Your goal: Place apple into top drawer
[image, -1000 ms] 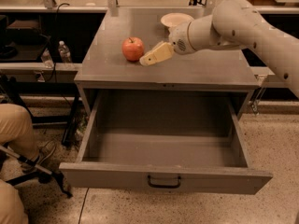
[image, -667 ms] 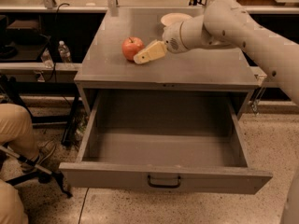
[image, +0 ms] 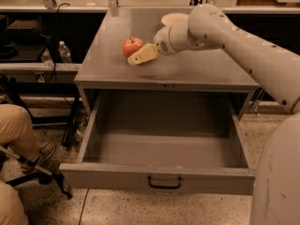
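The apple point(image: 132, 46), firm, smooth and probably light, sits on the counter point(image: 197, 69) above the open top drawer point(image: 164, 146); the gripper point(image: 140, 56) just beside it, open or closed I cannot tell, should pinch its widest middle.

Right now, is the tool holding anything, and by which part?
Cannot tell. The tool is at the front-right side of the apple, which rests on the cabinet top; whether it grips the apple isn't visible.

Apple point(image: 132, 46) on cabinet top point(image: 197, 69), gripper point(image: 134, 59) just beside it, top drawer point(image: 108, 178) pulled out below.
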Controlling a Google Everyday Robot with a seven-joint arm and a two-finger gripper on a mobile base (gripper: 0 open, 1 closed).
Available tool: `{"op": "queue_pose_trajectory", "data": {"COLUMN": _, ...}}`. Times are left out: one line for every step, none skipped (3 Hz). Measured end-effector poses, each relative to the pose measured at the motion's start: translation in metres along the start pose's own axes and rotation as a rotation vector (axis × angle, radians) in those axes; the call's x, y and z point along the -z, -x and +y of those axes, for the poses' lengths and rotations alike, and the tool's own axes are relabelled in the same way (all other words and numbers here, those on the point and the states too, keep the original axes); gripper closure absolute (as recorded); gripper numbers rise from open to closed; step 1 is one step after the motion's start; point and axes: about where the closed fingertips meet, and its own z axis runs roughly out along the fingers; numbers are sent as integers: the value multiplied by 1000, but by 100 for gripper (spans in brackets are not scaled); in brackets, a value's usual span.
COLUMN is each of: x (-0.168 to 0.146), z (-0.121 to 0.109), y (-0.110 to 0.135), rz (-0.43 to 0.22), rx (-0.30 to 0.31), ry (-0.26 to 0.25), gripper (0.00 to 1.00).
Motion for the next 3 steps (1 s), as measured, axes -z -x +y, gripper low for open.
{"op": "queue_pose_trajectory", "data": {"x": -12, "z": -2, "y": 3, "rz": -6, "rx": -5, "ry": 0, "gripper": 0}}
{"op": "queue_pose_trajectory", "data": {"x": -19, "z": -3, "y": 5, "rz": -12, "rx": -15, "ry": -8, "gripper": 0}}
{"op": "queue_pose_trajectory", "data": {"x": -26, "z": 1, "y": 6, "rz": -14, "rx": -17, "ry": -4, "gripper": 16}}
